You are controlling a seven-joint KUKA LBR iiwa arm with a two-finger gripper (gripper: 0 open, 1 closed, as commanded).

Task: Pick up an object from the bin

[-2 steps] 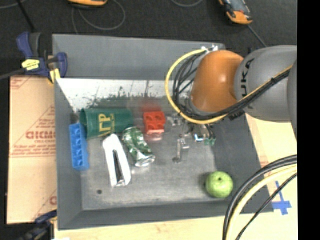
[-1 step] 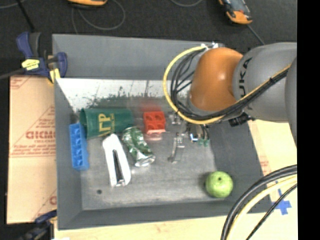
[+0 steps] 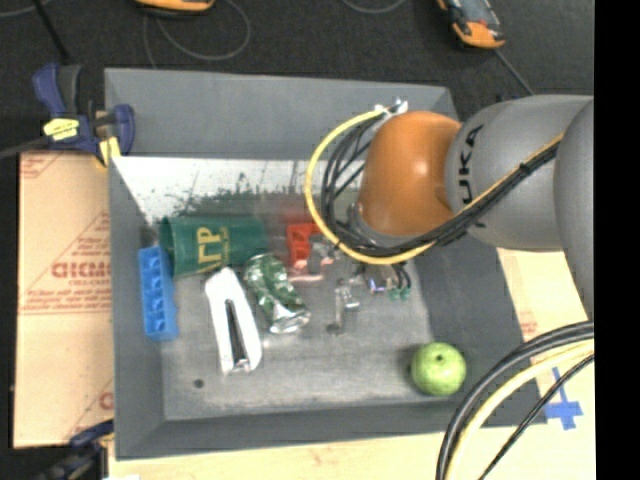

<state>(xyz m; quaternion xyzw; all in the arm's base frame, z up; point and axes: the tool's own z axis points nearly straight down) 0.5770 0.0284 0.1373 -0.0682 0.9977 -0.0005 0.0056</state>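
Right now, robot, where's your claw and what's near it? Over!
Gripper down mid-bin, over bare bin floor. Nearest: crumpled silvery wrapper beside it, red block by the wrist. Green apple apart, near corner. Over.

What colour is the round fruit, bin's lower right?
Green. The apple shows best in camera view.

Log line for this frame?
end effector over middle of grey metal bin; nearest: crumpled shiny green wrapper; grasp: cannot tell; round green apple: lower right, apart
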